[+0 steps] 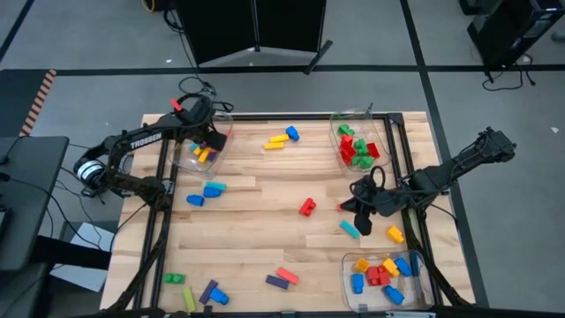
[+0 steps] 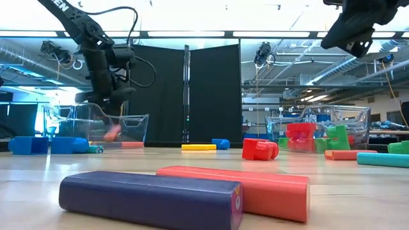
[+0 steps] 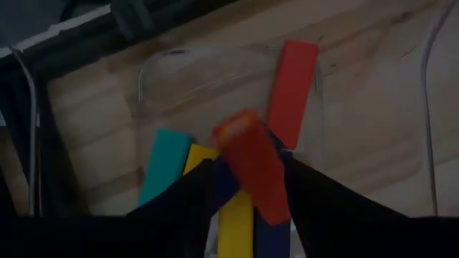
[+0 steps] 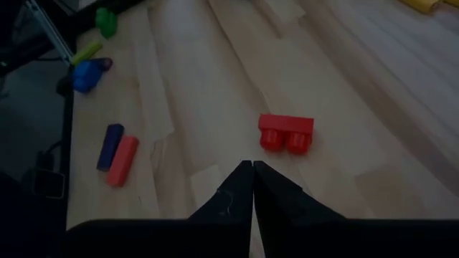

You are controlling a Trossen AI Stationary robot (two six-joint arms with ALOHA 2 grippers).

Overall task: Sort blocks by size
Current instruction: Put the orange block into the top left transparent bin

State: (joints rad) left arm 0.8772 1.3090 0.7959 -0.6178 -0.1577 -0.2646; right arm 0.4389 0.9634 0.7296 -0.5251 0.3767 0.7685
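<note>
Left gripper over the clear bin at the table's far left, fingers parted around a long red-orange bar above the bars inside; right gripper pinched empty near a red brick.

— What sort of place is this?
— A robotics lab. The wooden worktop stands on grey floor crossed by tape lines, with cables trailing off it.
— Anything else?
— Exposed ceiling ducts, long strip lights, black divider panels behind, and benches crowded with equipment at the far right.
</note>
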